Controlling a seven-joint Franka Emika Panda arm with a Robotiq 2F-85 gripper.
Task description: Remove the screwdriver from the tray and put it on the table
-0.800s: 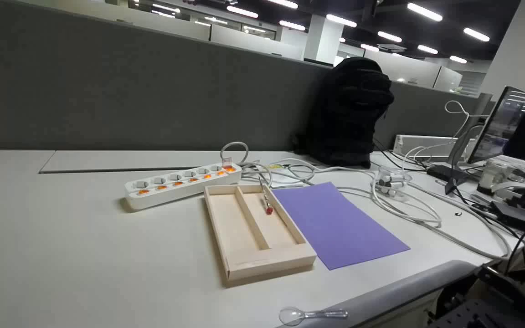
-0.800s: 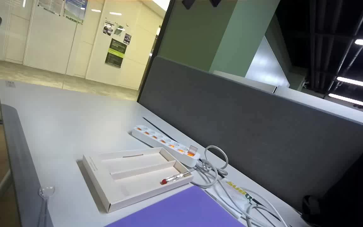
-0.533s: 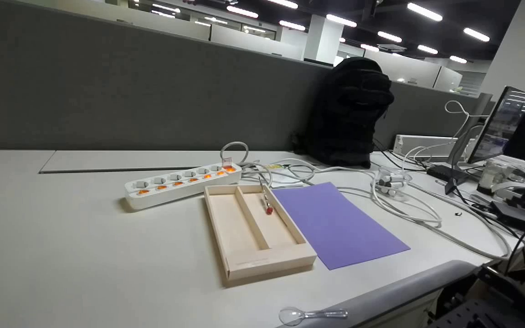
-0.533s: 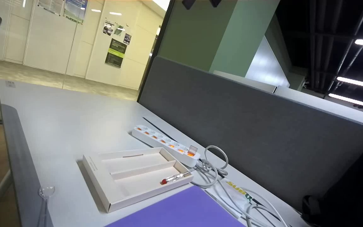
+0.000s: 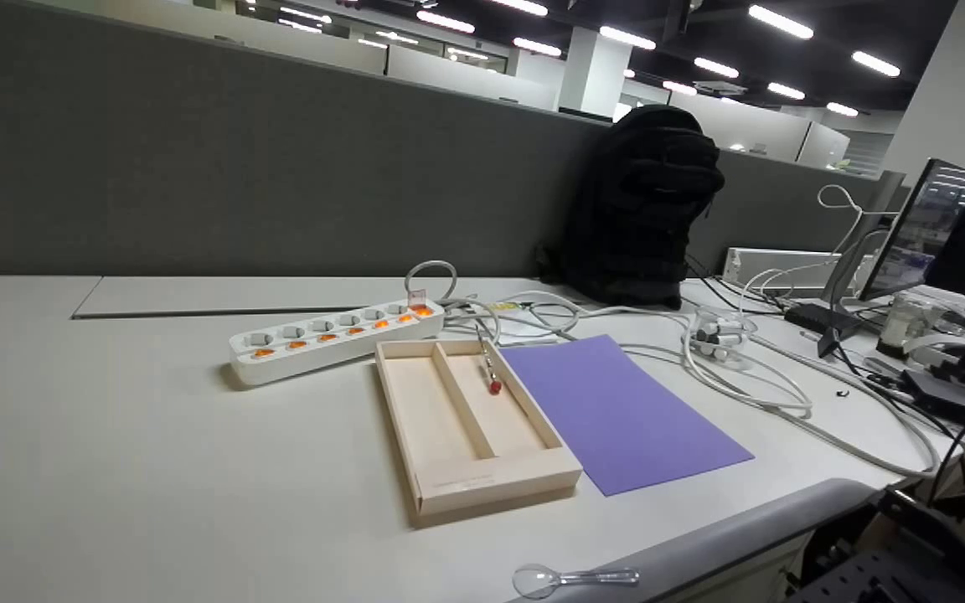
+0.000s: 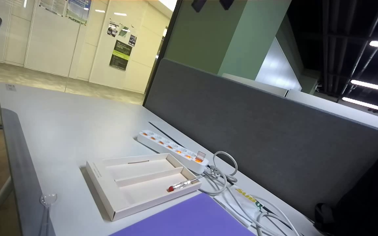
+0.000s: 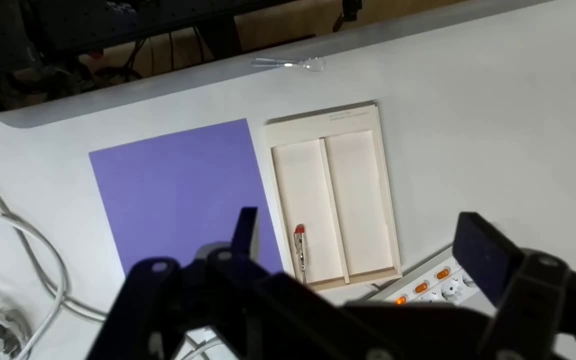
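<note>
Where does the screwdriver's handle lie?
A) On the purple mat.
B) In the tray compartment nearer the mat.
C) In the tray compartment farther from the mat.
B: in the wrist view, the screwdriver's handle lies between the divider of the tray and the rim beside the purple mat.

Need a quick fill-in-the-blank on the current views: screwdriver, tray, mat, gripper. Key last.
The screwdriver has a handle end coloured ____.
The tray is split lengthwise into ____ compartments.
The screwdriver's handle lies in the compartment nearer the ____ mat.
In the wrist view, the gripper is ____, not shut.

Missing words: red; two; purple; open.
</note>
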